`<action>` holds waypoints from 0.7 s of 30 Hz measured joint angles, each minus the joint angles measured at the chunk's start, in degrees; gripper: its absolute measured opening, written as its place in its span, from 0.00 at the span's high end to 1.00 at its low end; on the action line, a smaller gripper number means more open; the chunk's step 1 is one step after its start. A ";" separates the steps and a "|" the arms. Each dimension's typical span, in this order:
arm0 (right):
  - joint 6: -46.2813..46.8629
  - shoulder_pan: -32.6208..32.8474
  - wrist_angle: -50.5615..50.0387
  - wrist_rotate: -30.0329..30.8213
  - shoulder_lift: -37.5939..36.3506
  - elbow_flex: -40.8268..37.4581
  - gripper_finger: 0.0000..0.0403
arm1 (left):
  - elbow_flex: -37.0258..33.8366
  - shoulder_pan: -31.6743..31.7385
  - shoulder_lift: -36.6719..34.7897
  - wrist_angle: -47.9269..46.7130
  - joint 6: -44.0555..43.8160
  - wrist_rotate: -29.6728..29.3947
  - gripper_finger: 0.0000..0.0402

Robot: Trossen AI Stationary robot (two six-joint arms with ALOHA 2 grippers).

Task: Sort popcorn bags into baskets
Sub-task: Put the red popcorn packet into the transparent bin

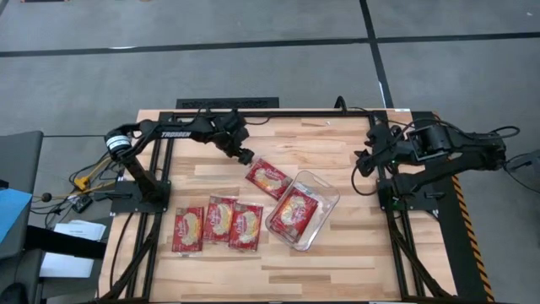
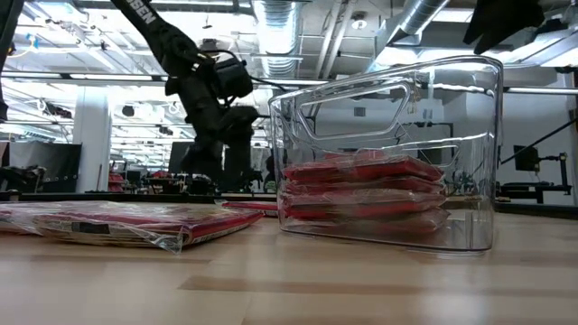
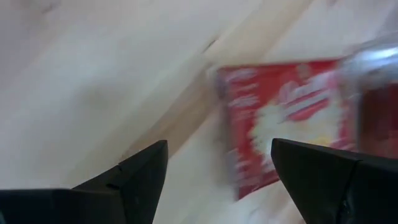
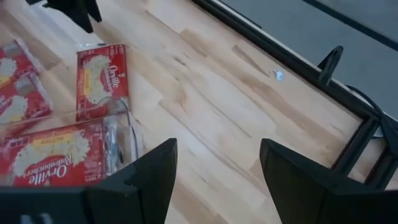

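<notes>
1. Hovering with its fingers spread wide and nothing between them, the left gripper (image 1: pixel 245 157) hangs just above the near end of a loose popcorn bag (image 1: pixel 268 178) lying flat on the wooden table (image 1: pixel 337 143).
2. Beyond that bag from the left gripper, touching or nearly so, sits the clear plastic tub (image 1: pixel 325 192), already holding a stack of red packets (image 2: pixel 361 190).
3. Three more bags (image 1: pixel 218 225) lie in a row on the table, below and to the side of the left gripper, well apart from it.
4. The right gripper (image 1: pixel 363 162), fingers also wide and empty, waits high above the open table, well clear of the tub.
5. Risk: the glossy flat packet could slide from a shallow pinch, or a low approach could shove it under the tub wall and shift the tub.
</notes>
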 joint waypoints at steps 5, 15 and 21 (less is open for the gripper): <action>0.02 0.00 0.91 0.43 0.00 0.00 0.37 | -3.22 -1.11 0.54 4.93 -3.07 -0.80 0.32; 0.02 0.00 1.13 0.72 0.00 0.00 0.37 | -11.19 -3.11 0.46 18.93 -14.20 0.73 0.32; 0.00 -0.02 1.11 0.92 0.00 0.02 0.37 | -11.56 -5.34 3.66 24.58 -17.33 2.78 0.32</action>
